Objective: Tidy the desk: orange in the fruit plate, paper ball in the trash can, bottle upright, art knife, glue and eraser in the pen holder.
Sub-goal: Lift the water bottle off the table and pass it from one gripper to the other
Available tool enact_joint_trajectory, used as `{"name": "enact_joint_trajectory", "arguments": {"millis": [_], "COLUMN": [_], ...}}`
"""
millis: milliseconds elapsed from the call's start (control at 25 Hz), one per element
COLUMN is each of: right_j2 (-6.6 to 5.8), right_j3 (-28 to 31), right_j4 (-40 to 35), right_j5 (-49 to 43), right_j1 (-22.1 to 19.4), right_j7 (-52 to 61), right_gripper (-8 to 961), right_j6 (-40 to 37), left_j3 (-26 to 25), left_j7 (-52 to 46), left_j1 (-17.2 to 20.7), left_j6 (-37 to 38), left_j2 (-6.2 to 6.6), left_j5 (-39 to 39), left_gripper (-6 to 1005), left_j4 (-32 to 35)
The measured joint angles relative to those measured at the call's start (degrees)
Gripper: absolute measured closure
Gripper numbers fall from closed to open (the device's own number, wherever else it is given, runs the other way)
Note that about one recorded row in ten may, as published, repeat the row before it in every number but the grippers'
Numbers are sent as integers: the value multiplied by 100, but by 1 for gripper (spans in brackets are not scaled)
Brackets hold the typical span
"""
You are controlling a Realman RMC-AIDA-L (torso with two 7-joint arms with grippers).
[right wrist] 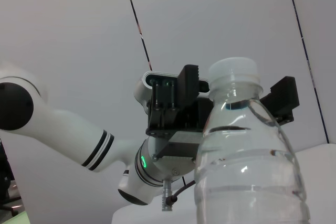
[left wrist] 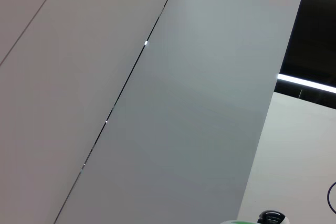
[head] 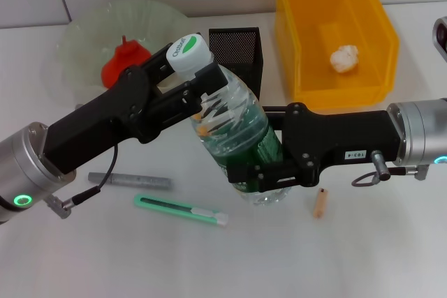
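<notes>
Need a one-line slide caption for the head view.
The right gripper, at the base, holds the bottle above the desk, with the left gripper open at the neck.

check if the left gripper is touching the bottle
Not touching yet. In the head view the left gripper has its fingers open around the neck of the bottle just under the white cap.

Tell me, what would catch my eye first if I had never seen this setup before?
Most striking is the clear bottle in mid-scene, with both arms at it at once: the left gripper open at its neck under the white cap, the right gripper around its lower body. Behind it, the bright yellow trash can holds the paper ball, and the orange sits in the pale-green fruit plate at back left.
</notes>
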Motion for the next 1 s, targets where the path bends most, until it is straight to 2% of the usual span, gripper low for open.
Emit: {"name": "enact_joint_trajectory", "arguments": {"millis": [280, 480, 1000], "right_j2": [0, 0, -1], "right_j3": [-13, -62, -109], "right_j4": [-3, -4, 34], "right_j5": [29, 48, 63], "right_j1": [10, 12, 14], "right_j7": [1, 8, -3], "right_gripper": [179, 179, 178], "right_j6": [0, -5, -9], "left_j3": [0, 0, -28], "left_j7": [-1, -20, -44], "left_j1": [-9, -12, -10], "left_j6": [14, 3, -21], "left_j2": [0, 0, 0], "left_j5": [-6, -9, -6], "left_gripper": [218, 371, 564], "left_j4": [0, 0, 38]}}
